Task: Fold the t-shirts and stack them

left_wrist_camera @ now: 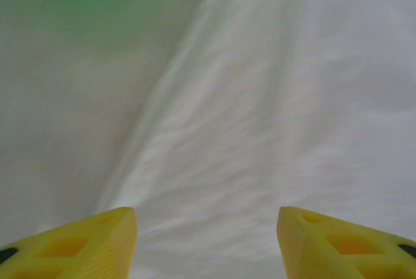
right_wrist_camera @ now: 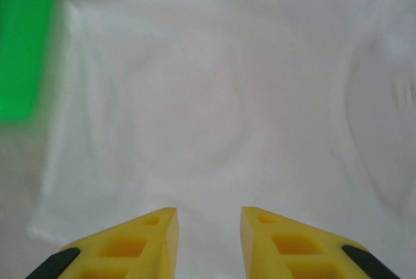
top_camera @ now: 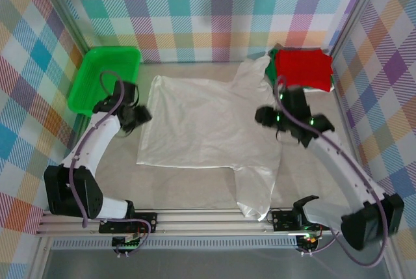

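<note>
**Condition.** The white cloth t-shirt (top_camera: 208, 123) lay spread flat in the centre of the worktop (top_camera: 188, 185), plain side up. One of its sleeves (top_camera: 255, 191) trailed toward the metal rail (top_camera: 195, 217) at the bottom of the top view. The other sleeve reached the upper right and touched the folded red t-shirt (top_camera: 302, 67), which sat on a folded green t-shirt (top_camera: 273, 53). The green plastic tray (top_camera: 81, 84) stood at the upper left.

**Pincers.** The left pincer (top_camera: 142, 115) hung at the shirt's left edge. Its wrist view showed the pincer (left_wrist_camera: 207, 220) with yellow fingers wide apart above the cloth (left_wrist_camera: 260, 97), holding nothing. The right pincer (top_camera: 263, 116) hung over the shirt's right side. In its wrist view the pincer (right_wrist_camera: 208, 217) had its fingers only narrowly apart, with nothing between them.

**Hazards.**
- The narrow right gap would probably ride over the cloth (right_wrist_camera: 214, 110) and miss the pinch.
- A grasp that took only the top layer would likely let the lower layer lag and skew the fold.
- Pulling the upper sleeve could drag the stack out of square.
- The lower sleeve could snag on the rail.
</note>
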